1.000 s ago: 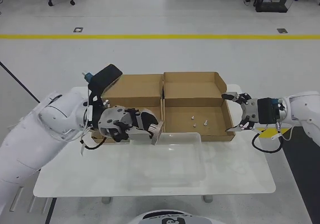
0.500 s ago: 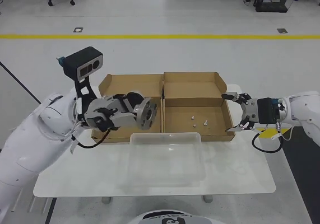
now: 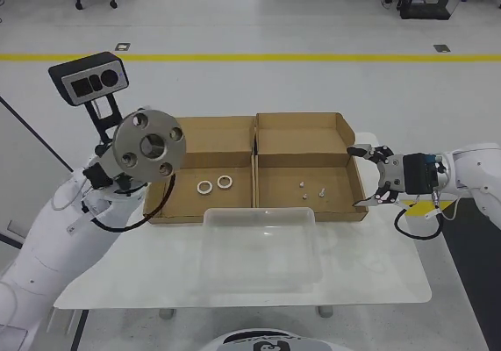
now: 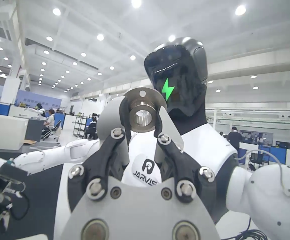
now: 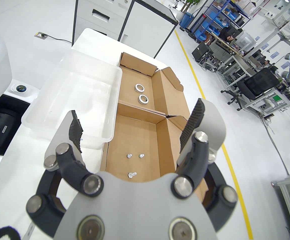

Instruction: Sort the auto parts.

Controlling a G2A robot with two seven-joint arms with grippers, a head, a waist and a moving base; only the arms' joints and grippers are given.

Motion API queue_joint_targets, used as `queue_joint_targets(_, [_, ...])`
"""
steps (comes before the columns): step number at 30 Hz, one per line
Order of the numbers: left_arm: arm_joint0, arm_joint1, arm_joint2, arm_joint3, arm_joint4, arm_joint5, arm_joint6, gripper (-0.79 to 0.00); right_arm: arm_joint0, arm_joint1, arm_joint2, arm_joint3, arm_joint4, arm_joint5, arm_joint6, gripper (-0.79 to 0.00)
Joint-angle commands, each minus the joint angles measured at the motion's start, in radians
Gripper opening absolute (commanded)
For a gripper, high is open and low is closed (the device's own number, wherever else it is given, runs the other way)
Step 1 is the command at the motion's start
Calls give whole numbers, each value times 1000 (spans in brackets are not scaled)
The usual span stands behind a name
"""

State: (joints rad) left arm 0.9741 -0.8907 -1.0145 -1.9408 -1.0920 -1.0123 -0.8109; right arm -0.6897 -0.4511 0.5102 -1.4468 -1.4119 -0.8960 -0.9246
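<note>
Item 1, flanged hub point(image 3: 149, 145): we record it clamped by its short barrel in the left hand point(image 4: 142, 119), the round drilled face turned up toward the top view. A second ago this hand is already well up over the near edge of the left box point(image 3: 219, 145), beside the corner of the clear bin point(image 3: 257, 210). Half a second ago it is over that box. Now it stands high, up and out to the left of the box, well apart from the table point(image 3: 373, 263).

Item 2, rings point(image 3: 215, 184): two, lying side by side on the floor of the left box and now uncovered by the raised arm.

Item 3, bolts point(image 3: 311, 189): three small ones, on the floor of the right box point(image 3: 307, 145).

Item 4, right hand point(image 3: 357, 178): spread wide and holding nothing, it hangs at the outer edge of the right box, unmoved across all three moments.

Remarks: we judge the hub lifted out and not yet sorted; the bin looks bare, so this may be the last part. It still needs a lowering into a box, and which box we cannot tell
</note>
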Motion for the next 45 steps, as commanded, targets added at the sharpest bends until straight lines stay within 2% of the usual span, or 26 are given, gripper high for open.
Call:
queue_joint_targets(1, [6, -16, -3, -13, -11, 0, 3, -785, 0, 0, 0, 0, 0, 0, 0, 0])
queue_joint_targets(12, [39, -103, -38, -37, -139, 0, 3, -785, 0, 0, 0, 0, 0, 0, 0, 0])
queue_joint_targets(22, [70, -157, -76, -3, -151, 21, -18, -785, 0, 0, 0, 0, 0, 0, 0, 0])
queue_joint_targets(30, [83, -169, -129, 78, 83, 73, -70, -785, 0, 0, 0, 0, 0, 0, 0, 0])
queue_joint_targets(38, [90, -167, -152, 87, 253, 102, -99, -785, 0, 0, 0, 0, 0, 0, 0, 0])
queue_joint_targets(42, [98, -173, -138, 64, 189, 75, -72, -785, 0, 0, 0, 0, 0, 0, 0, 0])
queue_joint_targets(45, [100, -181, -120, 43, 80, 57, -54, -785, 0, 0, 0, 0, 0, 0, 0, 0])
